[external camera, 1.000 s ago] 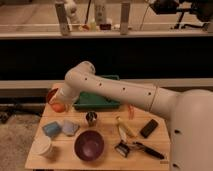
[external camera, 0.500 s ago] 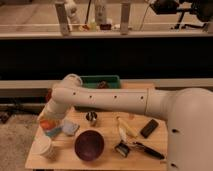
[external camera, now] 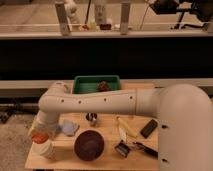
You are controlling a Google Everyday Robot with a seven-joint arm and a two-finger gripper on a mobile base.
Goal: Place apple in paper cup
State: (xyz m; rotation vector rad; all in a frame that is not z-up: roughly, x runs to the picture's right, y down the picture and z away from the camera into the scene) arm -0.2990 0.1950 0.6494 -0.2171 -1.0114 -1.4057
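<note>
Tool [external camera: 40,129] seemingly over apple [external camera: 39,137] at paper cup [external camera: 46,150].

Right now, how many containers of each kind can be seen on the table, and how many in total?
Cups: 2 (paper cup, small metal cup)
Bowls: 1 (dark purple bowl)
Trays: 1 (green tray)
Total: 4
The gripper is at the paper cup, holding the apple.
</note>
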